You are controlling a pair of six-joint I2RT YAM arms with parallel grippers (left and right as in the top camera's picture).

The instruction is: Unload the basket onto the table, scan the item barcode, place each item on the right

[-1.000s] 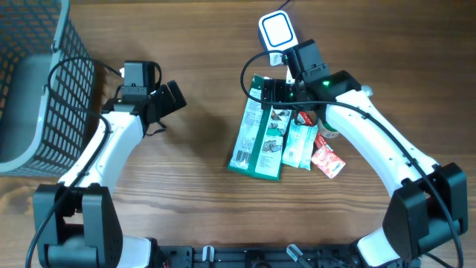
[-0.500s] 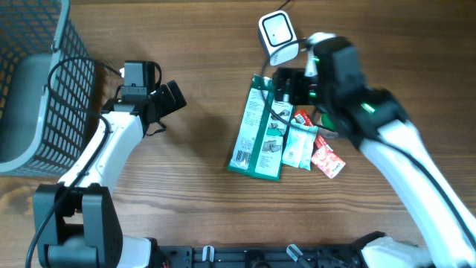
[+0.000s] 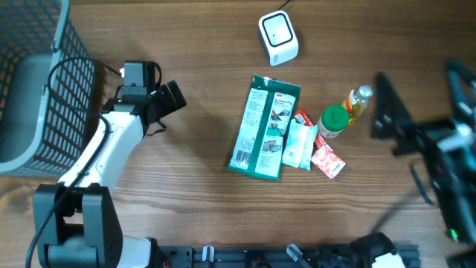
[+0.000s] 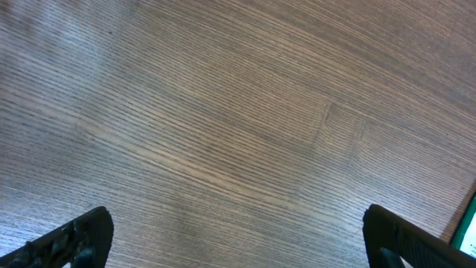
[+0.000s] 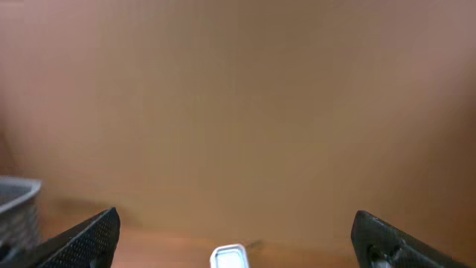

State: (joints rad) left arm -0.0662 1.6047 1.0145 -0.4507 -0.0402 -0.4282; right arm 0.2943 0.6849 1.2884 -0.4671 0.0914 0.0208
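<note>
Overhead: the left claw (image 3: 169,98) hangs over bare desk (image 3: 201,201) on the left, spread fully and holding nothing. The right claw (image 3: 420,93), a blur at the right edge, is also wide apart and empty. The green packet (image 3: 264,126) lies flat mid-desk. A white sachet (image 3: 300,145), red sachet (image 3: 327,161), green-capped jar (image 3: 333,121) and small bottle (image 3: 357,100) crowd its right side. The white scanner (image 3: 278,37) sits beyond, at the far edge. A wire basket (image 3: 67,74) stands far left, with something grey inside.

Left wrist: fingers (image 4: 82,238) far apart over wood grain, with the packet's green edge at the right border.

Right wrist: fingers (image 5: 82,242) wide, nothing between them. The scanner peeks in at the bottom, the basket at the left.
</note>
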